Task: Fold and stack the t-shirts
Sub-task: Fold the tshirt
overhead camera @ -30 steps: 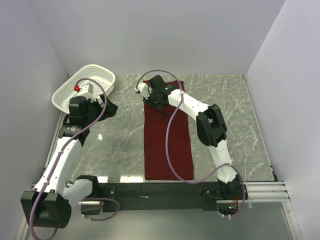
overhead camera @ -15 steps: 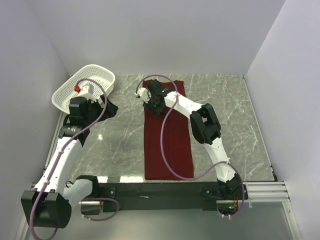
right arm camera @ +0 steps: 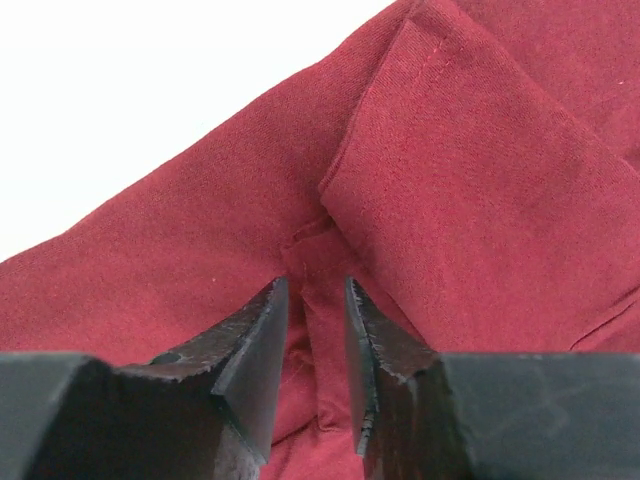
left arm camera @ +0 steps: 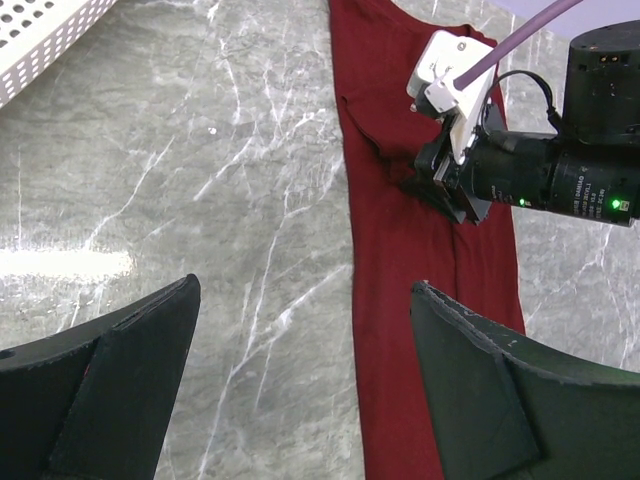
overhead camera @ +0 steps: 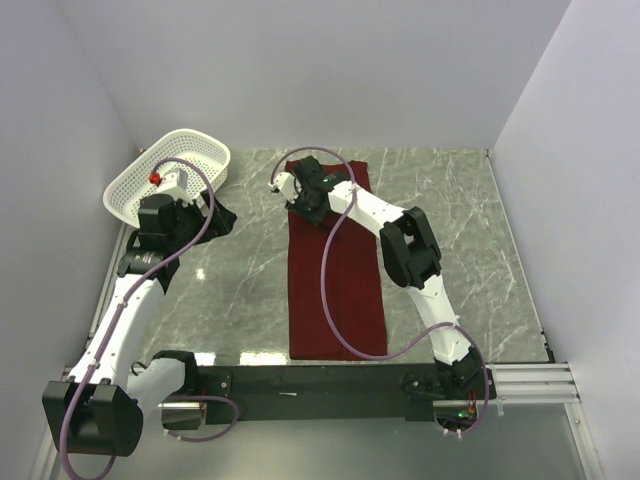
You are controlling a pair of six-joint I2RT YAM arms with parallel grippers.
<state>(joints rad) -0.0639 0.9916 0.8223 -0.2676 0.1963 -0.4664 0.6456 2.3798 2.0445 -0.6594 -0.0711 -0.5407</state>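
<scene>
The maroon t-shirt (overhead camera: 340, 290) lies on the marble table as a long strip folded lengthwise, running from near to far. My right gripper (overhead camera: 305, 196) is down on its far left end. In the right wrist view the jaws stand close together around a raised fold of the t-shirt (right arm camera: 480, 180), but the right gripper (right arm camera: 315, 292) is still part open, not yet pinching it. My left gripper (overhead camera: 218, 215) hangs open and empty above bare table, left of the shirt. The left wrist view shows the left gripper (left arm camera: 305, 292) wide open, the t-shirt (left arm camera: 400, 270) and the right gripper (left arm camera: 428, 186) on the cloth. No neck label shows.
A white perforated basket (overhead camera: 130, 185) stands at the far left corner, just behind the left gripper; its corner also shows in the left wrist view (left arm camera: 40, 30). White walls enclose the table on three sides. A purple cable loops over the right arm.
My right gripper has come down a little onto the shirt's far end, and its forearm has swung with it. The left arm has not moved.
</scene>
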